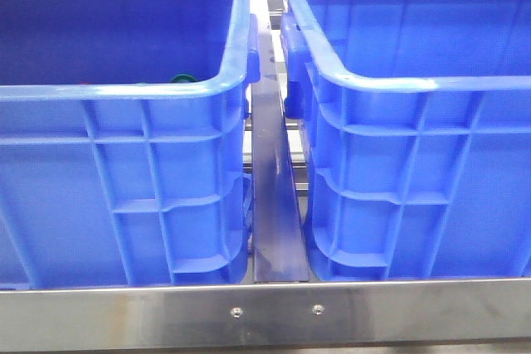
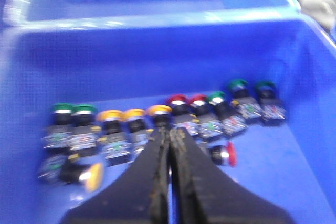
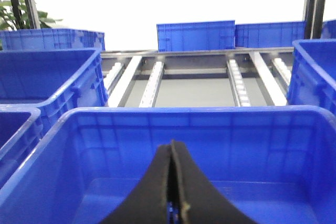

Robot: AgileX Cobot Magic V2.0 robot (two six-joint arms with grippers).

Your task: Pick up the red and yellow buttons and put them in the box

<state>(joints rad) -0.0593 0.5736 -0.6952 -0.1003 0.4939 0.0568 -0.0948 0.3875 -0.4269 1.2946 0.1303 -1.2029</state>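
In the left wrist view, a row of push buttons stands along the far wall of a blue bin [image 2: 157, 45]. Yellow-capped buttons [image 2: 135, 114] are in the middle, red-capped buttons [image 2: 177, 100] beside them, green-capped ones at both ends. One red button [image 2: 227, 153] and one yellow button [image 2: 86, 176] lie on their sides, nearer. My left gripper [image 2: 169, 130] is shut and empty, its tips just short of a yellow button [image 2: 159, 111]. My right gripper [image 3: 172, 144] is shut and empty, over a blue box [image 3: 173, 116] whose visible floor is bare. Neither gripper shows in the front view.
The front view shows two blue bins, left [image 1: 124, 93] and right [image 1: 415, 80], side by side on a steel rack, with a metal rail [image 1: 274, 196] between them. A green cap [image 1: 182, 79] peeks over the left rim. More blue bins [image 3: 50, 40] and roller rails [image 3: 152, 82] lie beyond.
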